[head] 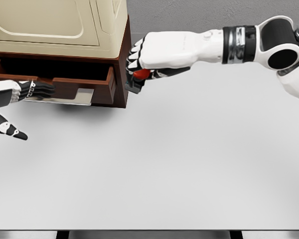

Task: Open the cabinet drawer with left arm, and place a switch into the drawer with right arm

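At the cabinet's right front corner, the right hand (142, 63) is seen clenched around the switch (141, 74), a small dark body with a glossy red button showing under the curled fingers. The open drawer (65, 79) lies to the left of this hand, its cavity just beyond the dark-brown wooden side wall; a leftward carry over that wall is judged necessary. The left hand (25, 92) is held at the drawer's pale metal handle (74, 95), fingers open and not gripping it. The cream cabinet (60, 25) rests on a smooth white table (164, 174)
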`<state>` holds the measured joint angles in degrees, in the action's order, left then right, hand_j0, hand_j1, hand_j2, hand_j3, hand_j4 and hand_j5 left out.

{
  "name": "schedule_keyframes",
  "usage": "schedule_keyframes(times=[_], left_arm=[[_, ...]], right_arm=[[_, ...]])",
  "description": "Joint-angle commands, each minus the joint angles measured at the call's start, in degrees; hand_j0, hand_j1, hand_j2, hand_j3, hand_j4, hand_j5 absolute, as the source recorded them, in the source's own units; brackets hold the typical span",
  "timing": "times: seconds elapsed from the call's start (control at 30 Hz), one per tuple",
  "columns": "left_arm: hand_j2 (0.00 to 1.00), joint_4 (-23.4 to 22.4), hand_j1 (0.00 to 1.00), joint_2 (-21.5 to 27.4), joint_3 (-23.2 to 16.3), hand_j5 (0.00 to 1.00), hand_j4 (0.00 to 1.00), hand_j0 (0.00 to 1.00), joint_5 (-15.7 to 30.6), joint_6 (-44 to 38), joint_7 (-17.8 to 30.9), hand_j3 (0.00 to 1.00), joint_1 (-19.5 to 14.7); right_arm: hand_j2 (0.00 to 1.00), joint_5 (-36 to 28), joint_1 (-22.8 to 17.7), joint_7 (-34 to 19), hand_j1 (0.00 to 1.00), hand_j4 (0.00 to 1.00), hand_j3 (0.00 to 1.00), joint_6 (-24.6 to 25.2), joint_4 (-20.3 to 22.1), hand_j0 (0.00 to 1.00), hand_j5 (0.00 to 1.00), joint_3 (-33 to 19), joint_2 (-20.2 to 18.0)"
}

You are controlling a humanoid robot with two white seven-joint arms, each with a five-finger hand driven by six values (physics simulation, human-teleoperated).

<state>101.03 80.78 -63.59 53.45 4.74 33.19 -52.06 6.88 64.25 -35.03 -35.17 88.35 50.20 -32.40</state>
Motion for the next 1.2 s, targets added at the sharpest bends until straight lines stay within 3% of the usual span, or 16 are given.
schedule_keyframes(times=[0.0,0.53,1.17], left_arm=[[1.0,0.0,1.0,0.3,0.0,1.0,1.0,1.0,0.3,-0.7,1.8,1.0,0.1],[1.0,0.0,1.0,1.4,0.0,1.0,1.0,1.0,2.4,-1.9,1.8,1.0,-0.1],[1.0,0.0,1.0,1.3,0.0,1.0,1.0,1.0,3.7,-2.0,1.8,1.0,-0.1]], right_arm=[[0.5,-0.6,0.1,0.0,0.5,0.5,0.5,0.2,0.0,0.5,0.5,0.2,0.7],[0.5,-2.0,3.8,0.0,0.5,0.5,0.5,1.5,-1.4,0.5,0.5,1.6,6.5],[0.49,-1.5,7.6,0.0,0.49,0.49,0.49,1.9,-12.5,0.49,0.49,3.3,14.0]])
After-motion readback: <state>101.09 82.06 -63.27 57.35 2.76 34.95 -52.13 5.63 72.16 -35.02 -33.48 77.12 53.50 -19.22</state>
